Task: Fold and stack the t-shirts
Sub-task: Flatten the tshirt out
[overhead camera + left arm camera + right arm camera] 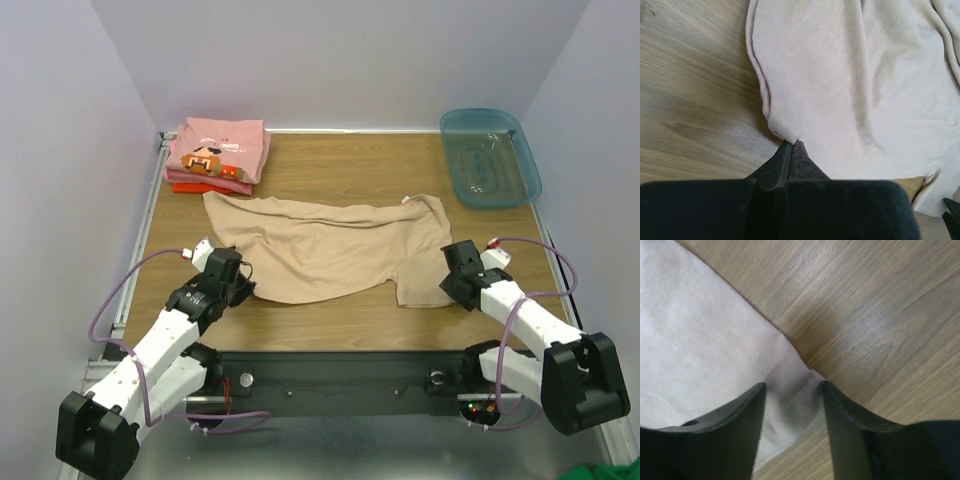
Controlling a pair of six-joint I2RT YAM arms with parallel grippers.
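Top view first: the tan t-shirt [330, 250] is spread out on the bench [330, 175], left of the teal bin [490, 157] and nearer the arms than it. The pink t-shirt [218, 148] is already folded and sits on the red-orange t-shirt [195, 186], far left of the bin along the same back edge. So I reckon the tan one is the last to fold. Both arms are at its near corners, which looks like a setup for lifting that hem and folding it over. The left pincer [243, 287] is on the corner farthest from the bin, and the right pincer [448, 288] is on the corner closest to it.

Left wrist view: the jaws are fully together and the tan cloth puckers right at the tips, so it's clamped on the hem corner.

Right wrist view: the jaws are about half apart and straddle the shirt's corner. There's cloth between them with gaps on both sides, so no pinch yet.
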